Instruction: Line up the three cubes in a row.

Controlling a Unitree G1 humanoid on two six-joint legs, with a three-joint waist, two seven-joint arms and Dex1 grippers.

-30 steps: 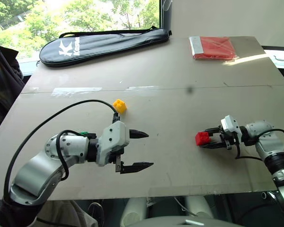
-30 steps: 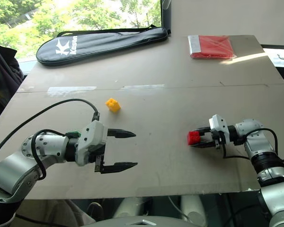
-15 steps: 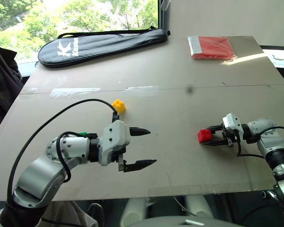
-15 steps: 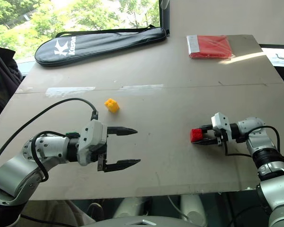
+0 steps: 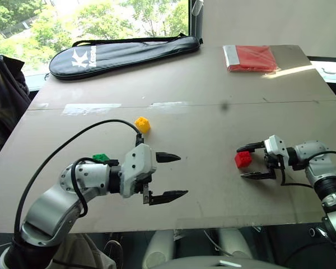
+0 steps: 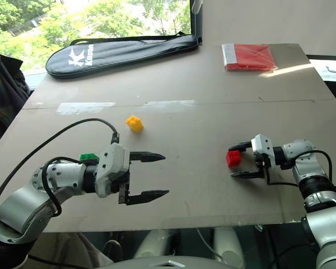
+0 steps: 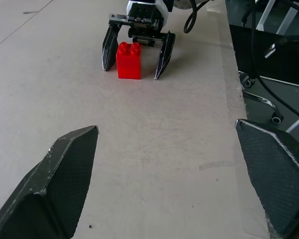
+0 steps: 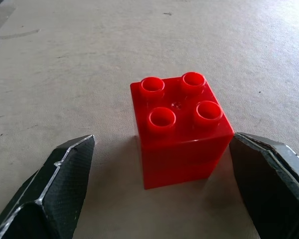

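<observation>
- The red cube (image 8: 182, 129) stands upright on the table (image 5: 213, 84), studs up, between the two fingers of the right gripper (image 5: 250, 162) right up against one of them; a clear gap shows only on the other side of it.
- The right gripper's jaws are spread wide around that cube, holding nothing. Seen from the left wrist, its fingers (image 7: 108, 49) point down to the board on either side of the block.
- The yellow cube (image 5: 142, 124) sits alone further up the table, near the middle seam and well apart from the red one.
- The green cube (image 6: 89, 157) peeks out just behind the left arm's wrist, partly hidden by it; whether it touches the arm cannot be told.
- The left gripper (image 5: 169, 176) is held just above the near part of the table with its fingers spread wide and nothing between them, pointing across towards the red cube.
- The three cubes lie scattered and well apart, not in a row.
- The table is a plain beige board with a seam and strips of clear tape (image 5: 91, 108) across it.
- At its far edge lie a black racket bag (image 5: 123, 49) and a flat red packet (image 5: 252, 57).
- Beyond is a window with green trees (image 5: 95, 17); a dark garment (image 5: 3, 101) hangs at the left.
</observation>
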